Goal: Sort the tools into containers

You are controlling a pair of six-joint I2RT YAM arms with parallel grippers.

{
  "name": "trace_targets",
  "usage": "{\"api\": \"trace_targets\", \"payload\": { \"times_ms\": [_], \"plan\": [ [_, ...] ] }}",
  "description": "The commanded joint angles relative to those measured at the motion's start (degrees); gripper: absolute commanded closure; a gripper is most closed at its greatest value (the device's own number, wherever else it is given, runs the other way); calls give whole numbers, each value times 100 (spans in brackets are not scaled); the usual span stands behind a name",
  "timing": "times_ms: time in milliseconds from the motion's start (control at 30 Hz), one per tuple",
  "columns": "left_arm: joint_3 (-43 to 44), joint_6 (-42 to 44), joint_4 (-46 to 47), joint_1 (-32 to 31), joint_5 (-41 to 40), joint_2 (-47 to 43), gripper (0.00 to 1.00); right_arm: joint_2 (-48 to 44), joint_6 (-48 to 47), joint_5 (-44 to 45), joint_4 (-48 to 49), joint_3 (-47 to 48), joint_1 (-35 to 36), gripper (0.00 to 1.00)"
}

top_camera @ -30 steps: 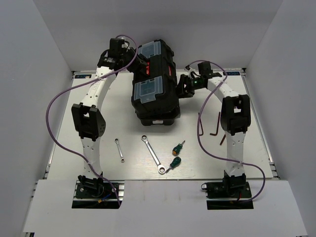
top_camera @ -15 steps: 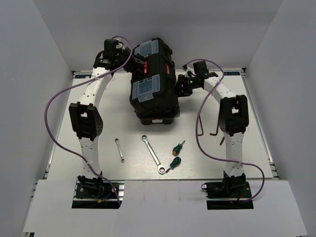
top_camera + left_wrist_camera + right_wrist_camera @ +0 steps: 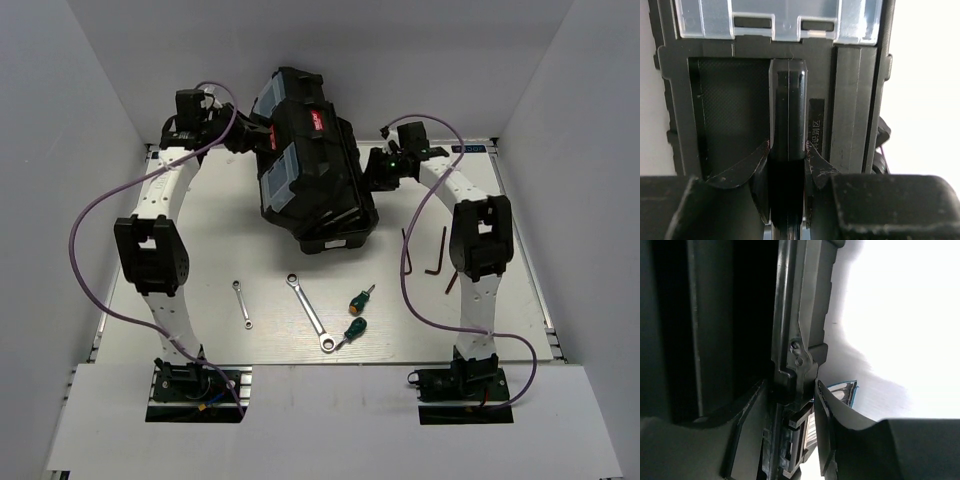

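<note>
Nearest me, wrenches [image 3: 310,313] and screwdrivers [image 3: 361,298] lie loose on the table [image 3: 215,255]. My right arm partly hides the hex keys [image 3: 437,253]. Farther back sits the tilted toolbox [image 3: 320,190]. The left gripper [image 3: 787,150] clamps its handle [image 3: 787,110], and the right gripper [image 3: 792,390] pinches its side edge.

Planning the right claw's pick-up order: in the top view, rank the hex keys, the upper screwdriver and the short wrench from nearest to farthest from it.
1. Hex keys: right side, nearest the right claw.
2. Upper screwdriver: centre front.
3. Short wrench: left front, farthest.
</note>
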Motion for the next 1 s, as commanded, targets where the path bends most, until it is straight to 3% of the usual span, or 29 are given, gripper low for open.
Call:
{"api": "trace_targets", "payload": {
  "times_ms": [0, 167, 600, 700, 800, 833, 967],
  "plan": [
    [-66, -494, 1129, 609, 307, -1072, 100, -214, -606, 1217, -444, -409, -674, 100],
    [-893, 68, 874, 856, 184, -1362, 100, -460, -641, 1269, -444, -681, -938, 100],
    [-1043, 1606, -1156, 1243, -1045, -1231, 100, -970, -571, 909, -505, -1402, -1228, 100],
    [-1105, 1827, -1386, 1243, -1336, -1151, 90, -1119, -439, 612, -462, -1639, -1237, 100],
    [-1158, 1897, -1333, 1243, -1398, -1151, 68, -1234, -281, 295, -374, -1815, -1237, 100],
    [-1097, 1897, -1333, 1243, -1398, -1151, 56, -1260, -254, 198, -356, -1824, -1228, 100],
    [-510, 2028, -1578, 1243, -1398, -959, 36, -1225, -44, -4, -277, -1763, -1193, 100]
  ]
}}
